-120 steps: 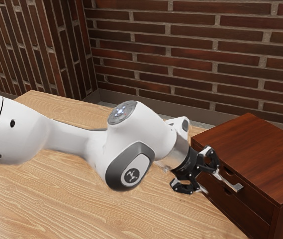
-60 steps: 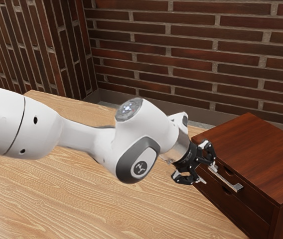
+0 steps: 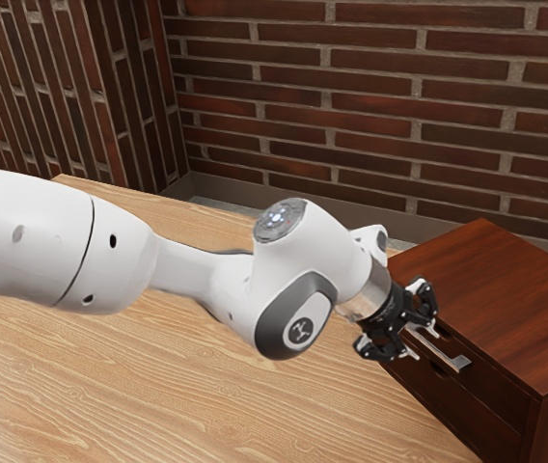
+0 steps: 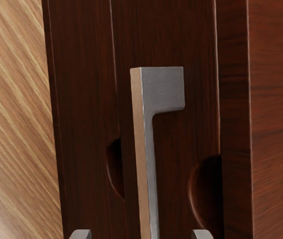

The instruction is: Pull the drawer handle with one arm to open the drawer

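A dark wooden cabinet (image 3: pixel 506 280) stands on the table at the exterior view's right. Its top drawer (image 3: pixel 467 381) carries a grey metal bar handle (image 3: pixel 448 355), and the drawer front looks level with the cabinet face. My black gripper (image 3: pixel 409 330) is at the near end of that handle, open. In the wrist view the handle (image 4: pixel 149 149) runs straight out from the hand across the drawer front (image 4: pixel 89 99). The two fingertips (image 4: pixel 80 233) stand on either side of the bar, apart from it.
The light wooden table (image 3: pixel 110 386) stretches toward the exterior view's left under my arm. A brick wall (image 3: pixel 399 106) stands behind the table and the cabinet. A lower drawer (image 3: pixel 448 410) sits beneath the top one.
My arm has reached toward the exterior view's right. The gripper went from short of the cabinet's front corner to the handle's near end. The drawer has not visibly moved.
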Action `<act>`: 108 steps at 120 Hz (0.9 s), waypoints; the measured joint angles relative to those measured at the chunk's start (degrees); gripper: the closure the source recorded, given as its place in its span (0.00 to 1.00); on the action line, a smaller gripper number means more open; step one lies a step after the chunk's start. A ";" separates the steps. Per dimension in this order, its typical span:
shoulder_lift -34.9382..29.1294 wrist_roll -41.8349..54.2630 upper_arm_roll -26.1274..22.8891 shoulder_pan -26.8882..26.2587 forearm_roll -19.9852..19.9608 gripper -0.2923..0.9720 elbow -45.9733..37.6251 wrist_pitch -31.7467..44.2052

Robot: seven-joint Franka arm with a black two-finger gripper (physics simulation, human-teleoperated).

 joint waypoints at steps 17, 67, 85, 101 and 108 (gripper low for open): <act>1.63 0.00 0.00 0.00 0.14 0.61 1.05 0.00; 4.61 -0.02 0.00 0.10 0.35 0.63 3.01 0.00; 5.45 -0.04 0.01 0.15 0.37 0.65 3.34 -0.02; 5.27 -0.03 0.00 0.20 0.28 0.67 3.22 -0.02; 4.85 -0.02 0.04 0.24 0.22 0.69 2.89 -0.01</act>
